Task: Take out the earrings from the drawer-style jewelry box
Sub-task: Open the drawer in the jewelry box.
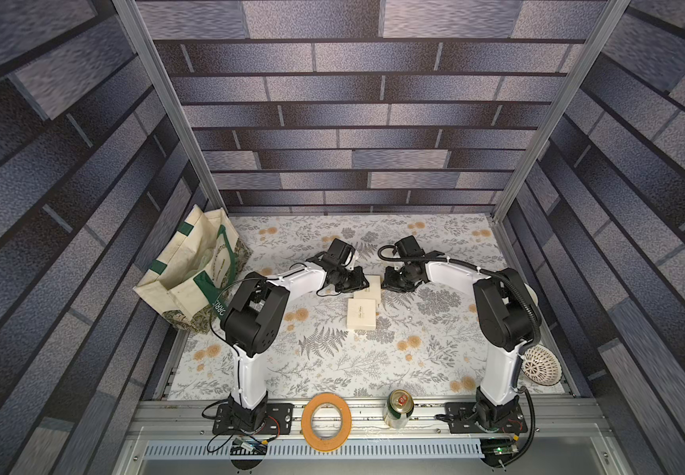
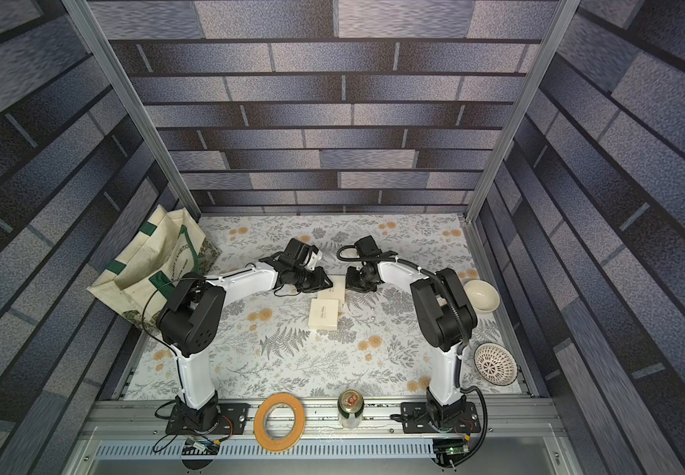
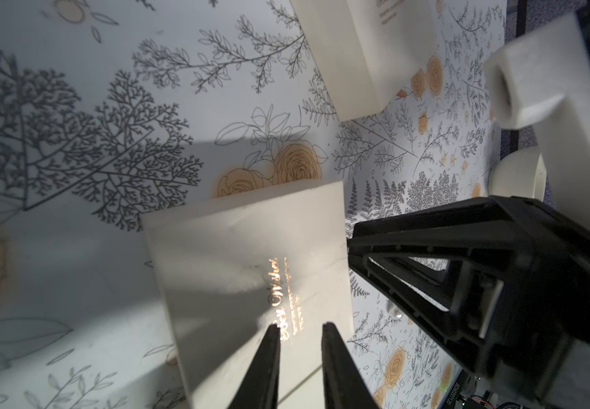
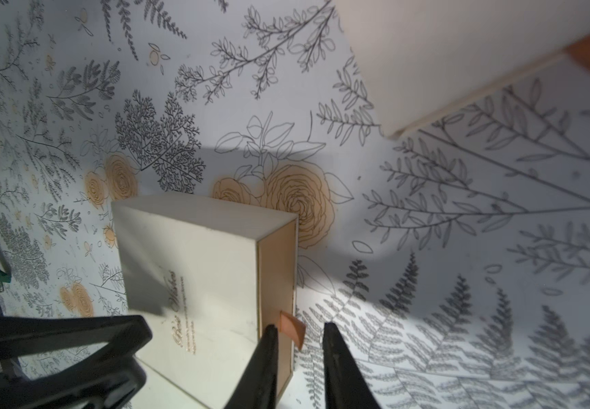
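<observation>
The floral bench [image 1: 332,370] carries a cream bag [image 1: 184,271] at its left edge. A plain bowl [image 2: 481,295] and a patterned bowl [image 1: 540,366] stand at its right edge. A tape roll [image 1: 326,421] and a can [image 1: 398,409] stand on the front rail between the arm bases. Three cream boxes lie mid-bench in a staggered row, close together: the near box [image 1: 361,313], the middle box [image 1: 367,295] and the far box [image 1: 373,283], which sits between the two arms' ends. The left pincer [image 3: 300,336] hovers over the far box's lettered lid, its tips narrowly spread with nothing between them. The right pincer [image 4: 300,329] is at that box's brown drawer [image 4: 276,276], whose end sits flush in the sleeve. Its tips are also narrowly spread, either side of the small orange tab [image 4: 291,329], with a gap showing beside the tab. One tiny shiny earring [image 3: 394,311] lies on the cloth outside the boxes, just beside the far box. Any others are too small to tell.
</observation>
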